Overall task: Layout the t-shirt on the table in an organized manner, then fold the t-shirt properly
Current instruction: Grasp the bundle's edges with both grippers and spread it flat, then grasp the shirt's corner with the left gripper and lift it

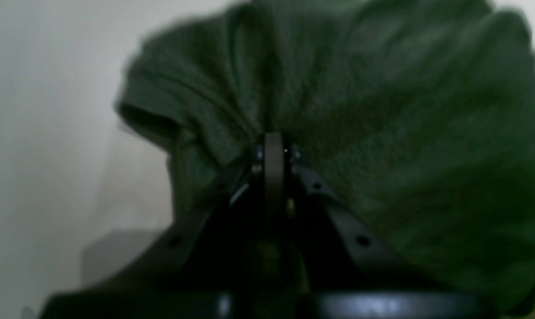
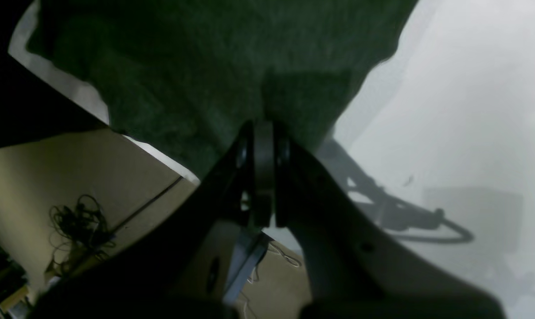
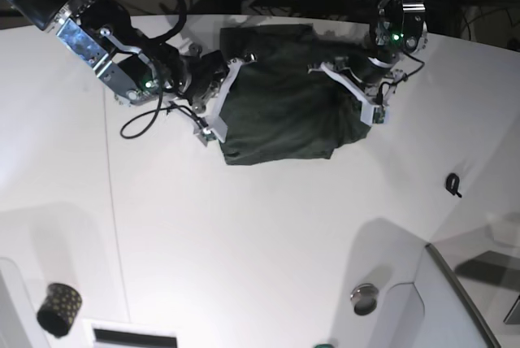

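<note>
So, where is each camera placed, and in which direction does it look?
Left wrist: behind the left pincer, facing the bunched t-shirt it grips.
Right wrist: behind the right pincer, facing cloth at the table edge.
Base: overhead, looking down on table, both arms and shirt.
All three share the green shirt.

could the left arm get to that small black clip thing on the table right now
Probably not yet: the left claw is shut on the t-shirt. The black clip lies on bare table on that arm's side, nothing between.

table [image 3: 244, 234]: glossy white | on it: t-shirt [image 3: 280, 112], bunched
</note>
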Controlling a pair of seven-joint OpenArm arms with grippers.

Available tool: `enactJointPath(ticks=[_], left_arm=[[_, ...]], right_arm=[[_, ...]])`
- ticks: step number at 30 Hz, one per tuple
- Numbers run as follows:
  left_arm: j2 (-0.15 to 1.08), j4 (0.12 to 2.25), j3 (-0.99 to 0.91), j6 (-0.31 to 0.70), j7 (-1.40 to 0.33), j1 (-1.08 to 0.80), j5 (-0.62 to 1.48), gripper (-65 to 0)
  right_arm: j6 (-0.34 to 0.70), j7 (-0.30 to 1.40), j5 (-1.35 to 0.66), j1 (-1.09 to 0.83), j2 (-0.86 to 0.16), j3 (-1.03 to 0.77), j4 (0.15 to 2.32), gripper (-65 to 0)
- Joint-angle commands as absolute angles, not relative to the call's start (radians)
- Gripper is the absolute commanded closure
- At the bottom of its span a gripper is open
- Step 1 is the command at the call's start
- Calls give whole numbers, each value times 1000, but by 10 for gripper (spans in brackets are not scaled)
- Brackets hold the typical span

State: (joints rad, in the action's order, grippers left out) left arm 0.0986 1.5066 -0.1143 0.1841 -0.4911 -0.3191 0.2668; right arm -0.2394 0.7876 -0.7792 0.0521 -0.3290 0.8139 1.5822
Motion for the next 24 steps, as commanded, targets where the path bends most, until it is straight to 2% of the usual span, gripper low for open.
enactJointPath(ticks=[1,8,14,19,21,24], left_arm=[[113,1508,-117,179,-481,-317,269,0],[143,1501,-124,179,-483,-320,275,0],[142,1702,-128,179,-489,-378,278,0],[137,1827,-189,179,-495,-423,295,0],[137,1836,-249,179,-538,-424,380,0],[145,1819,-400,179,-630,-423,624,0]], right_arm=[[-231,773,-780,51,-334,811,1578,-6],[-231,725,-780,45,-335,811,1477,-6],[-239,730,-783,30,-360,796,1577,-6],[-239,733,-782,-28,-366,662,1607,-6],[-232,731,-780,-53,-367,602,1607,-6],[-232,728,-780,-81,-400,533,1607,-6]])
